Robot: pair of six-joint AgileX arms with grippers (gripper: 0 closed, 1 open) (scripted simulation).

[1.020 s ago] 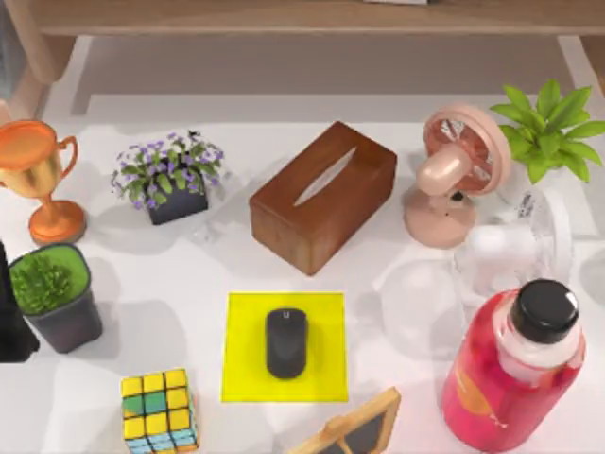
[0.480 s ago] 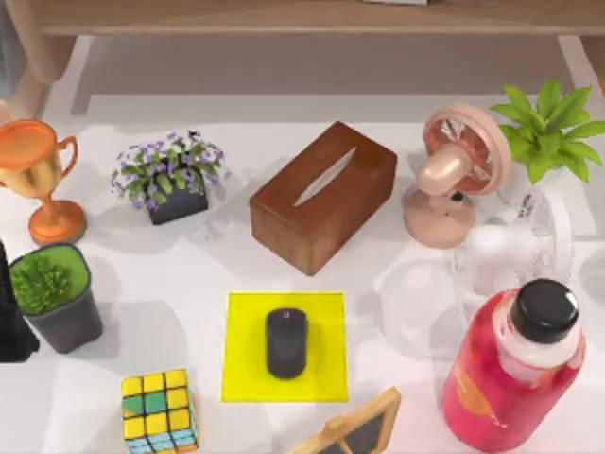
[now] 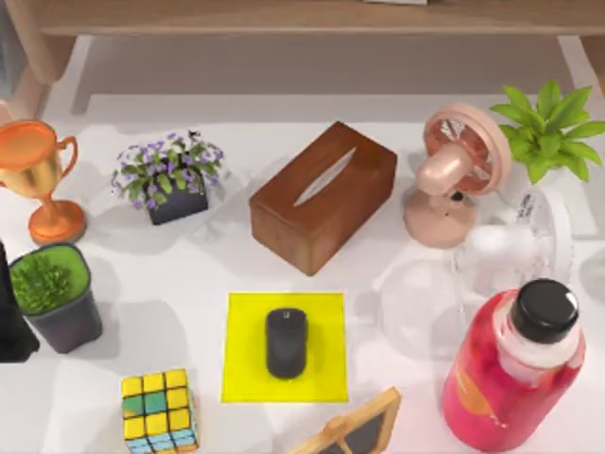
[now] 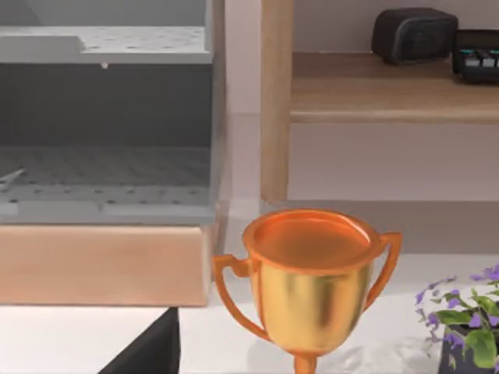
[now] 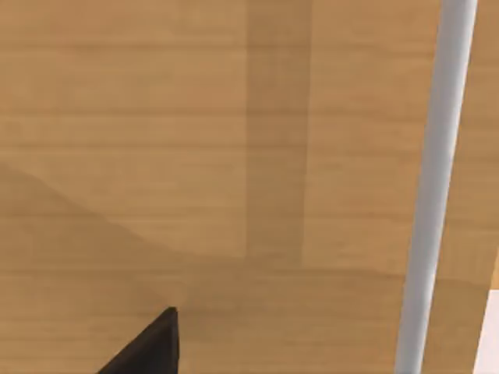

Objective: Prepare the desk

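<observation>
The white worktop [image 3: 170,274] spans the top view, with a black mouse [image 3: 285,342] on a yellow mat [image 3: 244,364] near its front middle and a wooden tissue box [image 3: 323,197] behind. Light-brown wooden shelving [image 3: 284,17] runs along the back. The left arm [image 3: 11,326] sits at the worktop's left edge; whether either hand is open I cannot tell.

Bright, even light falls on the white desk [image 3: 142,274], with soft shadows beside each object and a faint sheen.

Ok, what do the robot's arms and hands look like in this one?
Little shows. The left arm is a plain black block at the top view's left edge. The left hand and right hand each show as a matte black, wedge-shaped piece. I see no cables or markings.
</observation>
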